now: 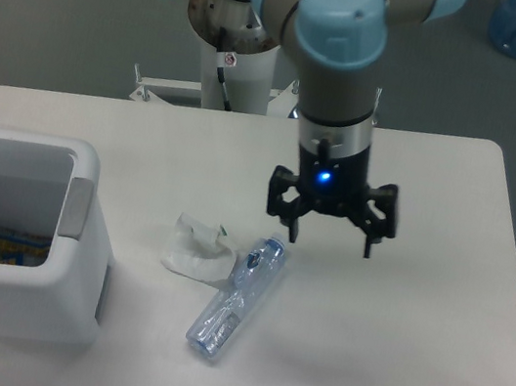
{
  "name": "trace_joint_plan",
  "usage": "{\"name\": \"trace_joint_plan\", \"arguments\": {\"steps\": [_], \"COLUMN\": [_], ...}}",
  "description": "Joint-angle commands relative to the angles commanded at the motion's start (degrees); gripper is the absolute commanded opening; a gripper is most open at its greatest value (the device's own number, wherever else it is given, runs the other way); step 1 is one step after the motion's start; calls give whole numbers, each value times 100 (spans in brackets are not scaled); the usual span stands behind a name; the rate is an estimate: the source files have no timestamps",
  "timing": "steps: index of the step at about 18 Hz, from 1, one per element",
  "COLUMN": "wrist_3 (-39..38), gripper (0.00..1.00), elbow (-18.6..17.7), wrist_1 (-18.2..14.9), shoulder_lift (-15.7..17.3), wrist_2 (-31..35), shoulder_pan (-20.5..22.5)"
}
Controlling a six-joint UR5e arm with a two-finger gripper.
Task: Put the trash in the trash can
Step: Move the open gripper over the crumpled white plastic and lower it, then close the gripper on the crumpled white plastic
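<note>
Hanging above the middle of the table [417, 309], the gripper [328, 240] has its two fingers spread wide and nothing between them. From where I stand it looks poised over the bluish cap end of the crushed clear bottle [236, 297], up and a little to the right of it, though how high it hangs above the table I cannot judge from this angle.

Both pieces of trash lie on the table. The bottle lies on its side, slanting from its cap near the table's centre down toward the front edge. The crumpled white paper wad [197, 248] sits just beside it on the left, close enough that the two may be touching where the bottle's neck passes the paper.

The trash can [75, 222] stands at the front left corner of the table, open at the top, well apart from the gripper and a short way left of the paper. Something colourful already lies at its bottom [9, 245], but I cannot make out what it is.

So, as I read it, none of the visible work is done: neither piece has been picked up, and both must be grasped, carried leftward over the rim and let go, most likely the bottle first since the open fingers are nearest it.
</note>
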Motion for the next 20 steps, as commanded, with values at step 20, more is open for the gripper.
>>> {"name": "trace_joint_plan", "arguments": {"steps": [20], "wrist_3": [383], "gripper": [100], "elbow": [-1204], "wrist_1": [571], "shoulder_lift": [106], "wrist_2": [105], "shoulder_pan": [-686]}}
